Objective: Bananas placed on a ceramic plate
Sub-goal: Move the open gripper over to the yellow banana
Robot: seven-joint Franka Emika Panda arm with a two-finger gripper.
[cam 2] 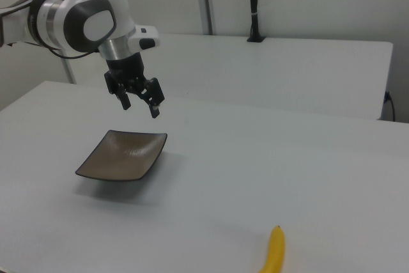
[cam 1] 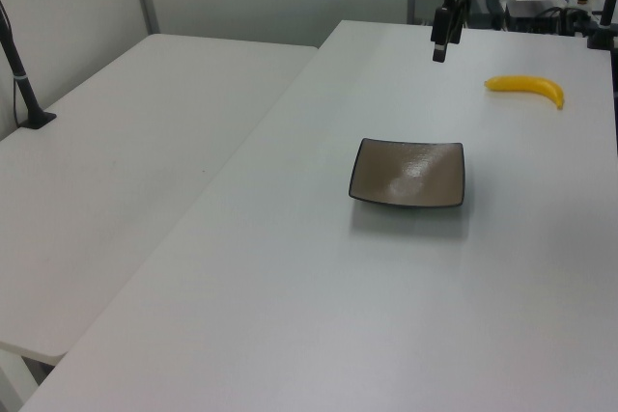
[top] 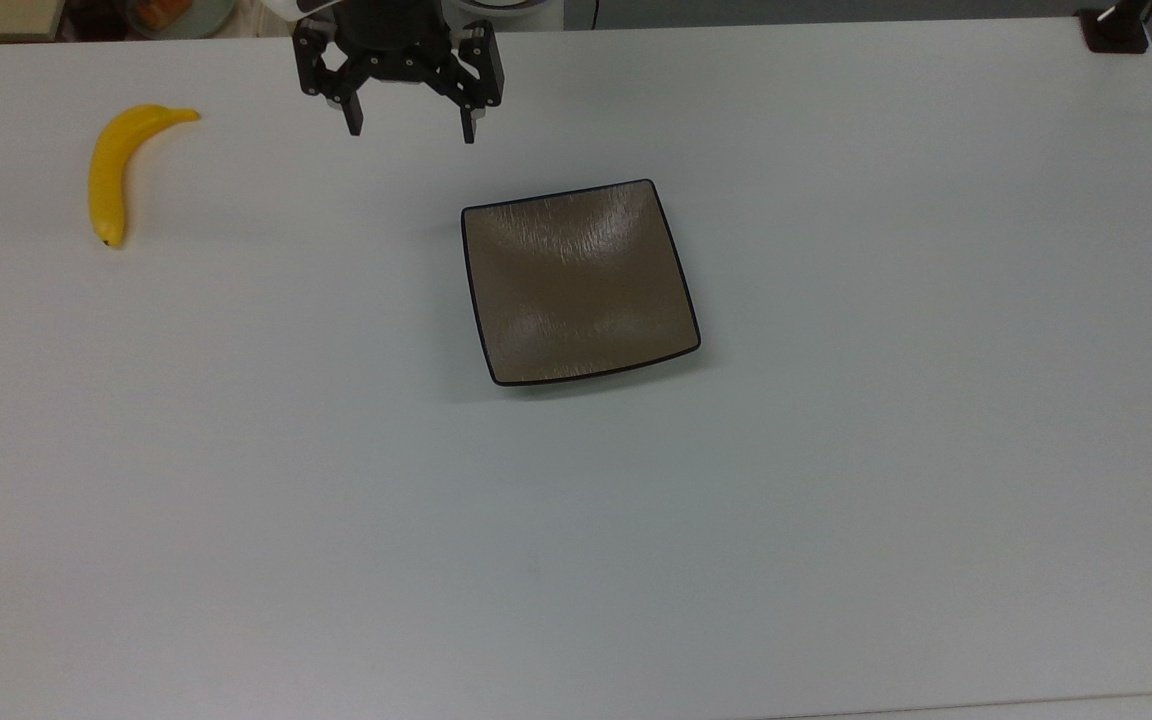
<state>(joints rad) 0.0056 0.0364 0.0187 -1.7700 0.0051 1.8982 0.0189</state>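
Yellow banana [top: 116, 165] on table, brown ceramic plate [top: 576, 285] bare, gripper [top: 412, 130] spread, arm's white body in right view

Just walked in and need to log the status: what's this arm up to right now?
A Franka arm holds its gripper open and empty in the air above the white table, near the top view's upper edge. The banana lies flat on the table off to the top view's left, untouched. The square brown plate sits mid-table with nothing on it. So the banana has not yet been picked up or placed on the plate.
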